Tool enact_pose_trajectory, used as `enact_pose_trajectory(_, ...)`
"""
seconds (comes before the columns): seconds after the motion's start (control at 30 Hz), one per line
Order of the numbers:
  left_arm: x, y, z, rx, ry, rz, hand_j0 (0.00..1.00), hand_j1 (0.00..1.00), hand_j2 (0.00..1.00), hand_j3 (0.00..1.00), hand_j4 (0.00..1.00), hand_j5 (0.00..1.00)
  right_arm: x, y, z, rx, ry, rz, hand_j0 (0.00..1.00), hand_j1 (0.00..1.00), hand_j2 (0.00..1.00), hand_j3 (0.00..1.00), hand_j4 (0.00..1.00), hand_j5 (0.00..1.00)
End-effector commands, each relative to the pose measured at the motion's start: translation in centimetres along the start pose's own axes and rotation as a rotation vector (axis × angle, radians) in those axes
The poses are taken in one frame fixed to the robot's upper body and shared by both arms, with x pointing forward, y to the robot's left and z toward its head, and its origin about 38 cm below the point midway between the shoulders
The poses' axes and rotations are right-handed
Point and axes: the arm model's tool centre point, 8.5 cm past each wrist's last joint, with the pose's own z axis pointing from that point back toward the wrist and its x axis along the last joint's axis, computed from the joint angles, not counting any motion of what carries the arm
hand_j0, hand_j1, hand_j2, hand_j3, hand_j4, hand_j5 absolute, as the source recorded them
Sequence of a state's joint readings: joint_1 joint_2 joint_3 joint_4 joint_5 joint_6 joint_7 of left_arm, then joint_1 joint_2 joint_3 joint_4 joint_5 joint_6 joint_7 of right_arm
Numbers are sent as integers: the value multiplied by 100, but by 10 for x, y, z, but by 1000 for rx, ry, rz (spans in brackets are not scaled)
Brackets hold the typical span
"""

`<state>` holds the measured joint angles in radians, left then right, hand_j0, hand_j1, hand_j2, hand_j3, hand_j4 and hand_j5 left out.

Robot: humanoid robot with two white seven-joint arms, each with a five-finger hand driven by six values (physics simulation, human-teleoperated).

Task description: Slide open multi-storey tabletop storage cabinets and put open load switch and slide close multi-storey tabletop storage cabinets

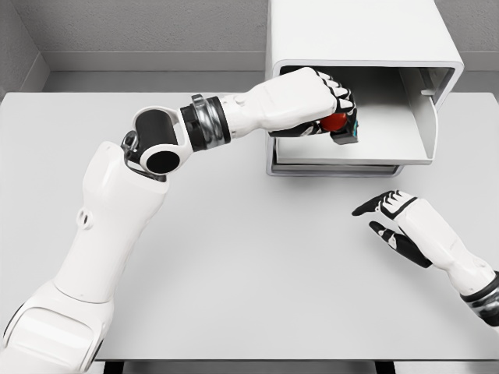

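A white storage cabinet [359,35] stands at the back right of the table, its drawer [390,144] slid out toward me. My left hand [331,109] reaches into the drawer and is shut on the load switch [340,125], a small dark block with a red knob and a teal edge. The switch sits just above the drawer's left part, half hidden by my fingers. My right hand [386,218] hovers over the table in front of the cabinet, to the right, fingers spread and holding nothing.
The grey-white table [234,273] spreads out in front of the cabinet. Its front edge runs along the bottom of the view. A grey wall rises behind the cabinet. The drawer's side wall [421,117] stands at its right end.
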<state>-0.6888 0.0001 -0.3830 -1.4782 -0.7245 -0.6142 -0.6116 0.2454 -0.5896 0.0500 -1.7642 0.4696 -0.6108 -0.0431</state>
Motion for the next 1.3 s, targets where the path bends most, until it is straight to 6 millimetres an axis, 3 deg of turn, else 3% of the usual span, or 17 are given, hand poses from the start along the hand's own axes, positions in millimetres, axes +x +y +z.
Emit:
enact_pose_trajectory(0.0, 0, 0, 0, 5, 1, 7, 54, 54, 54, 54, 54, 54, 0, -1, 0, -6, -1, -5, 58, 58, 58, 58, 58, 58)
enact_pose_trajectory(0.4, -3, -10, -3, -27, 5, 19, 54, 54, 54, 54, 54, 54, 0, -1, 0, -5, 1, -4, 58, 58, 58, 58, 58, 58)
enact_pose_trajectory(0.53, -3, -10, -3, -27, 5, 19, 66, 66, 66, 66, 66, 66, 0, -1, 0, -5, -1, -4, 58, 58, 58, 58, 58, 58)
enact_pose_trajectory(0.67, -3, -10, -3, -27, 5, 19, 71, 71, 71, 71, 71, 71, 0, -1, 0, -5, -1, -4, 58, 58, 58, 58, 58, 58)
enact_pose_trajectory(1.27, -3, -7, -3, -24, 4, 12, 78, 78, 78, 78, 78, 78, 0, -1, 1, -5, 2, -4, 58, 58, 58, 58, 58, 58)
